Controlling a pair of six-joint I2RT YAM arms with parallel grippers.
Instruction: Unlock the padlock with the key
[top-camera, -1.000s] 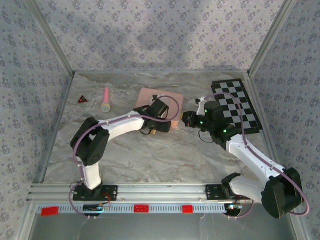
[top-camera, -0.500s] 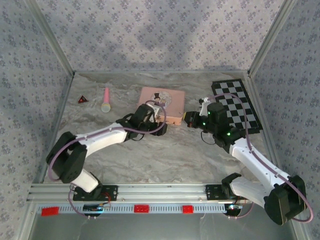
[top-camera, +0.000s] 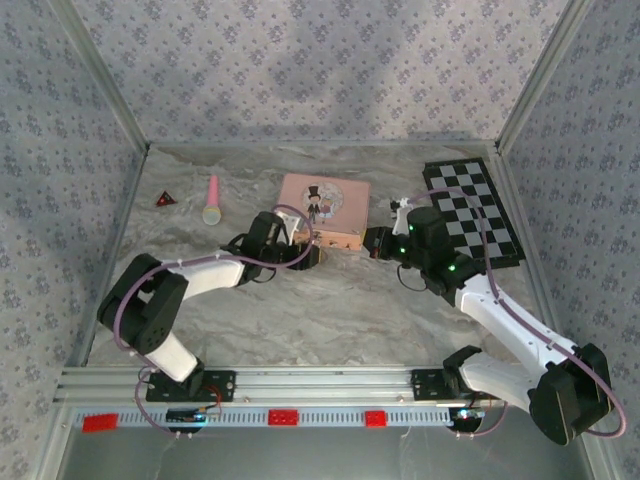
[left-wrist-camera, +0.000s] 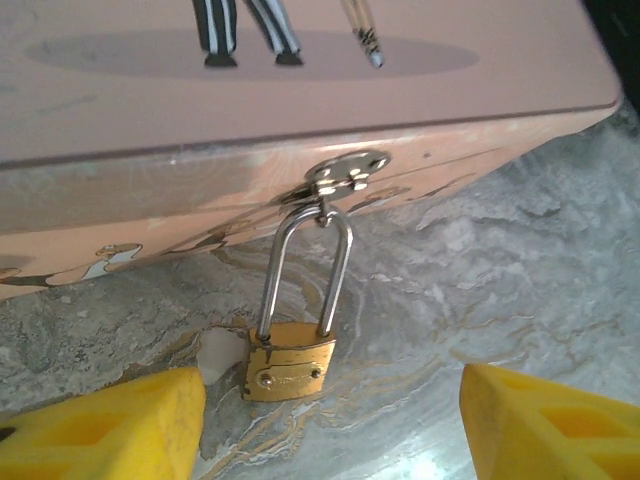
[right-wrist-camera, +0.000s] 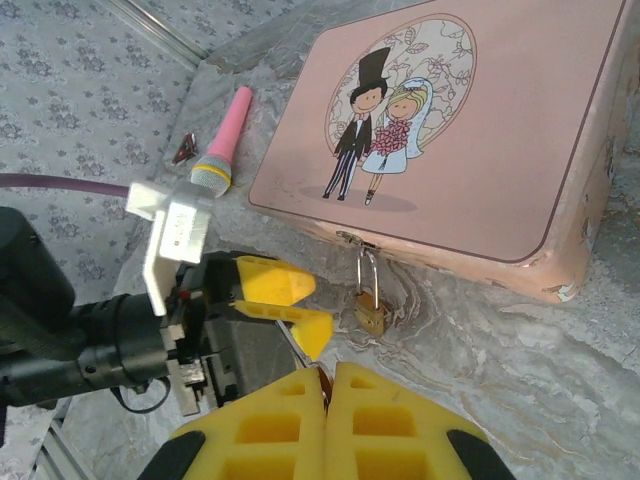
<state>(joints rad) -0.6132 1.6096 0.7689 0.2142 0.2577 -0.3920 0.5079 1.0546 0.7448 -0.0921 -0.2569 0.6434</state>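
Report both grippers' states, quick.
Left gripper: open, padlock just ahead between its fingers, untouched.
Right gripper: closed, apparently pinching the key.

- Pink rectangular tin (top-camera: 335, 200) printed with a cartoon couple, by the marbled worktop's (top-camera: 330, 310) far edge, centre.
- Pink toy microphone (top-camera: 212, 201) and small dark-red triangle (top-camera: 165, 199), far-left corner.
- Black-and-white chequered board (top-camera: 472, 208), far-right corner.

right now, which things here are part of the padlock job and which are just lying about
Job: padlock, hanging from the hasp of the pink tin; key, seemingly the sliver pinched in the shut right gripper; left gripper, open, facing the padlock.
Lying about: pink toy microphone; small red triangle; chessboard.
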